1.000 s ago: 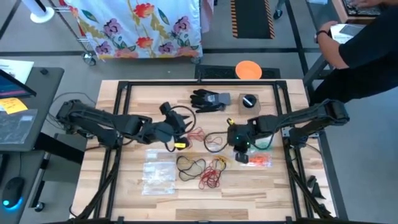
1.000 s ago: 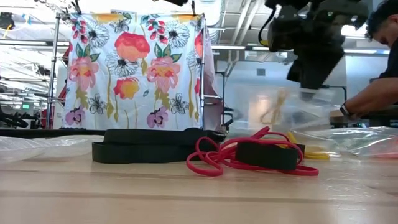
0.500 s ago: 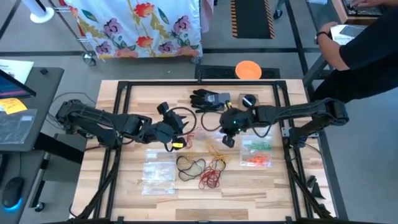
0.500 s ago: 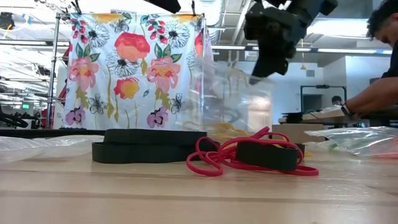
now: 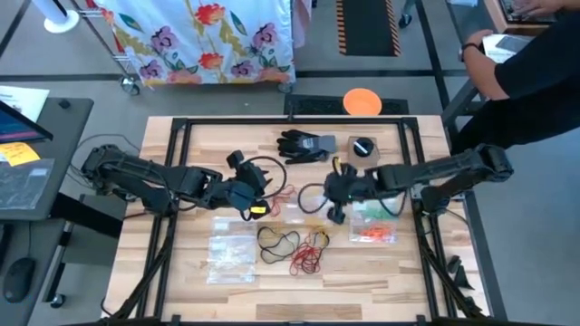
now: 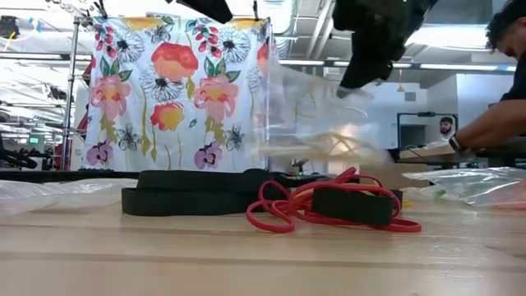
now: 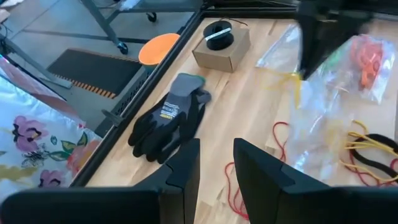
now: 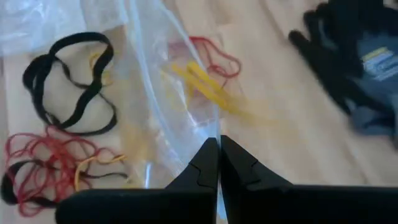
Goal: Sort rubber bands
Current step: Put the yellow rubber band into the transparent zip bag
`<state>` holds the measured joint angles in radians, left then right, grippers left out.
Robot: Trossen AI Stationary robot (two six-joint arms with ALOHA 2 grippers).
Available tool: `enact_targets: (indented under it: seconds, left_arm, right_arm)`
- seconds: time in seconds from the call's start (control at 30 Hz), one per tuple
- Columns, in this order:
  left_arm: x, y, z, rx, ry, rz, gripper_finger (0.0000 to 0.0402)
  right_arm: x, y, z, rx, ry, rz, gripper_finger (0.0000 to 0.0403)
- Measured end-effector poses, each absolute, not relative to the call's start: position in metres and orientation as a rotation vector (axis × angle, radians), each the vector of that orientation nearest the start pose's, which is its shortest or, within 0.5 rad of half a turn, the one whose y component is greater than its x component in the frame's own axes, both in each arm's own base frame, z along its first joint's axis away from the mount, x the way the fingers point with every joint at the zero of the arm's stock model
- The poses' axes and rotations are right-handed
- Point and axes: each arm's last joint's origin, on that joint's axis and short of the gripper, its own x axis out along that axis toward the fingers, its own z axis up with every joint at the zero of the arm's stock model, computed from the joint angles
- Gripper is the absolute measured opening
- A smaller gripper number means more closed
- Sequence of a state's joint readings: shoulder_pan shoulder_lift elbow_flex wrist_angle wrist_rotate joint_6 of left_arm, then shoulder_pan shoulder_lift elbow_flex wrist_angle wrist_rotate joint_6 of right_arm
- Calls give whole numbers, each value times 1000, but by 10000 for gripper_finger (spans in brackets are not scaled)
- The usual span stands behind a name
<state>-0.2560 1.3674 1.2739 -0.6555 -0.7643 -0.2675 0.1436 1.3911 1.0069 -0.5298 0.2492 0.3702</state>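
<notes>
Loose rubber bands lie mid-table: black ones (image 5: 276, 240), red ones (image 5: 308, 260) and more red ones (image 5: 286, 194); in the low view a red loop (image 6: 329, 210) lies against a black band (image 6: 197, 193). My right gripper (image 5: 333, 201) is above them, shut on a clear plastic bag (image 8: 180, 106) that holds yellow bands (image 8: 205, 87). My left gripper (image 7: 216, 155) hovers open over the table's left-middle (image 5: 261, 194), short of the black glove (image 7: 168, 118). My right gripper pinches the clear bag's upper edge (image 8: 216, 127) between its two shut fingers, coming from above. The bag hangs slack below the fingers (image 6: 316, 123) with the yellow bands inside. Whether its lower end touches the table I cannot tell.
A bag with green and orange bands (image 5: 373, 223) lies to the right, another clear bag (image 5: 231, 252) at the near left. The glove (image 5: 304, 145) and a small box with a black roll (image 5: 362, 149) sit at the far edge. A person (image 5: 535, 72) stands beyond the far right corner.
My right gripper lifted the clear bag off the table's right side, carried it left and toward the far edge, then came back slightly toward the near edge. The bag now hangs over the middle and swings. The fingers stayed shut on it.
</notes>
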Motion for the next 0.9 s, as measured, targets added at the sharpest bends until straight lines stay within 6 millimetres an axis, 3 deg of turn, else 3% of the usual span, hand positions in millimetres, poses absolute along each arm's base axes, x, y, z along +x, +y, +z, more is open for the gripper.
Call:
enact_targets:
  seconds: [0.13,0.23,0.37,0.43,0.57,0.9]
  left_arm:
    - [276,-56,338,122,589,550,93]
    - [276,-57,338,136,591,544,93]
    - [277,-54,339,140,583,552,93]
    - [277,-54,339,143,584,552,93]
    - [277,-54,339,150,588,548,93]
    - [277,-58,339,126,590,508,93]
  right_arm:
    - [275,36,238,174,912,-240,5]
    - [273,22,234,197,936,-295,5]
    - [272,6,261,272,858,-279,5]
    - [271,15,272,277,796,-213,5]
    - [270,42,255,185,862,-152,5]
    - [277,22,255,264,822,-252,5]
